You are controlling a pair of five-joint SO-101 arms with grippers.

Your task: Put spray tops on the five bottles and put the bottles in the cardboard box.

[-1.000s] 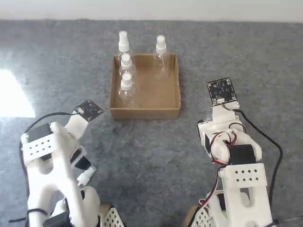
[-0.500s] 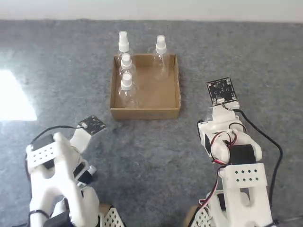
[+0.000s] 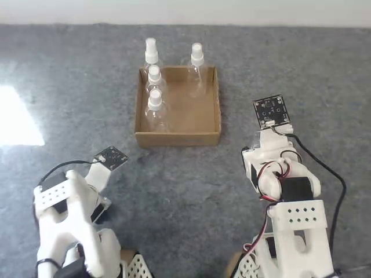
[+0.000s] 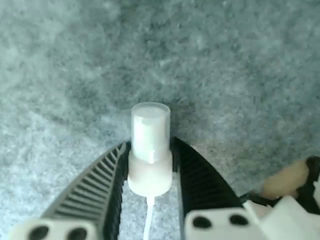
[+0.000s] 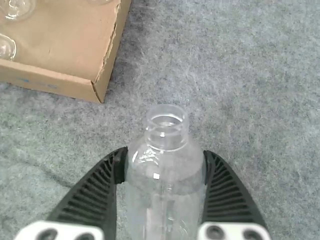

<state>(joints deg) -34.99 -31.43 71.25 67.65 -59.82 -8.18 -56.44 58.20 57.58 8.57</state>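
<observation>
While four capped bottles (image 3: 155, 110) stand boxed, left fingers (image 4: 100, 190) pinch one top (image 4: 150, 150), right fingers (image 5: 95, 200) one bottle (image 5: 165, 165).

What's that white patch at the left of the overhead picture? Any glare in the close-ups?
High view: bright light falling on the grey table, washing it out. Right wrist view: small glints on the clear bottle, soft shadow beside the cardboard box. Left wrist view: dim shadow around the spray top.

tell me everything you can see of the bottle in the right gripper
The bottle is clear plastic, round-bodied, with a short ringed neck and an open, uncapped mouth. The right gripper clamps its body from both sides. It is over grey carpet, apart from the cardboard box.
</observation>
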